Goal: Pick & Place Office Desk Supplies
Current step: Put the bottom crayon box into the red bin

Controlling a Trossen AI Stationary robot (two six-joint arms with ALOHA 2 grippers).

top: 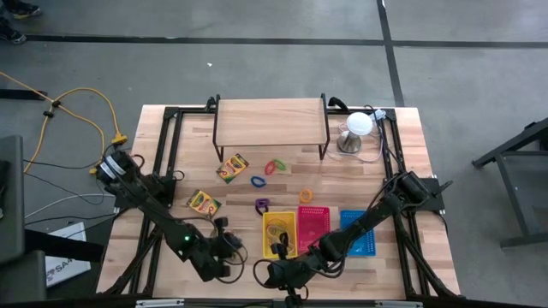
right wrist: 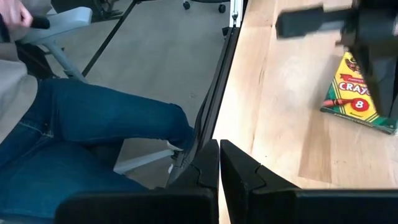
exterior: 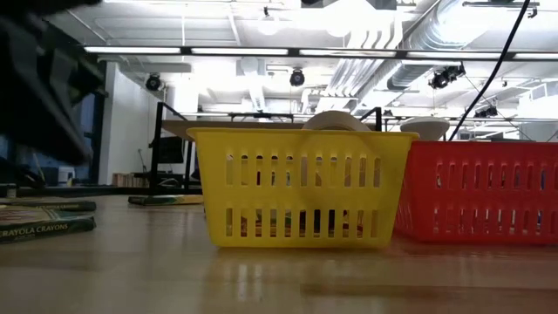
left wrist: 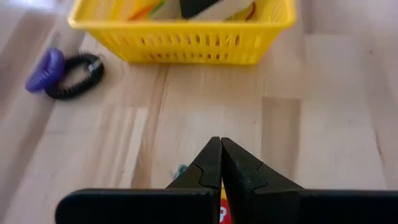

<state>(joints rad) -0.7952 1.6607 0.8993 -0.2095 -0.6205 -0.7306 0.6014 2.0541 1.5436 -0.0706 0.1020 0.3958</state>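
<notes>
- A yellow slotted basket (exterior: pixel 301 187) is sitting on the wooden table (exterior: pixel 279 279) at the middle of the low view, with dark and coloured contents showing through its lower slots.
- A red slotted basket (exterior: pixel 484 192) is standing just beside it on the right.
- Two crayon boxes (exterior: pixel 44 228) are lying flat at the left edge.
- A blurred dark shape (exterior: pixel 48 83) is hanging in the upper left corner.
- Ceiling lights (exterior: pixel 288 51) are glowing in the room behind.
</notes>
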